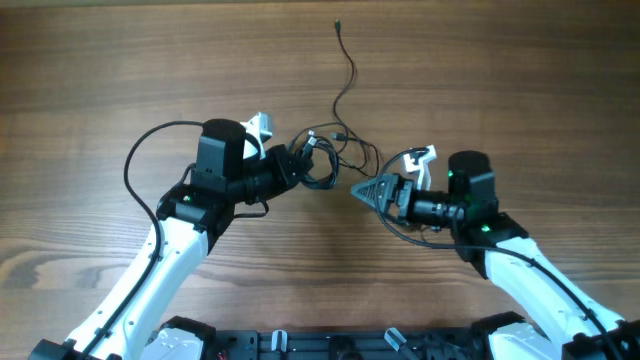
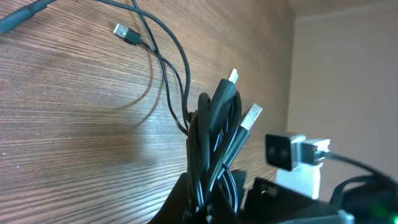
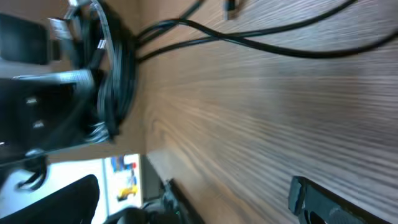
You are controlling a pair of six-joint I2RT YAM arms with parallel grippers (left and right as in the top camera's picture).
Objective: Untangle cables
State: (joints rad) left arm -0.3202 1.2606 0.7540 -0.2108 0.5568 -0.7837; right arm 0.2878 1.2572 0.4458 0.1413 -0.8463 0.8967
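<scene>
The cables (image 1: 322,160) are thin black cords bunched in a tangle at the table's middle. My left gripper (image 1: 300,165) is shut on this bunch. In the left wrist view the cords (image 2: 211,130) rise out of the closed jaws (image 2: 208,208), with two silver plugs (image 2: 252,115) sticking up. One loose strand (image 1: 348,70) runs toward the far edge and ends in a small plug (image 1: 338,25). My right gripper (image 1: 362,189) stands open just right of the tangle, holding nothing. The right wrist view shows the bunch (image 3: 112,81) ahead and one of its fingers (image 3: 317,199) at the lower right.
The wooden table (image 1: 520,80) fills the view. Thick black arm wires loop beside the left arm (image 1: 135,160) and under the right arm (image 1: 405,232). A black rail (image 1: 330,345) runs along the near edge between the arm bases.
</scene>
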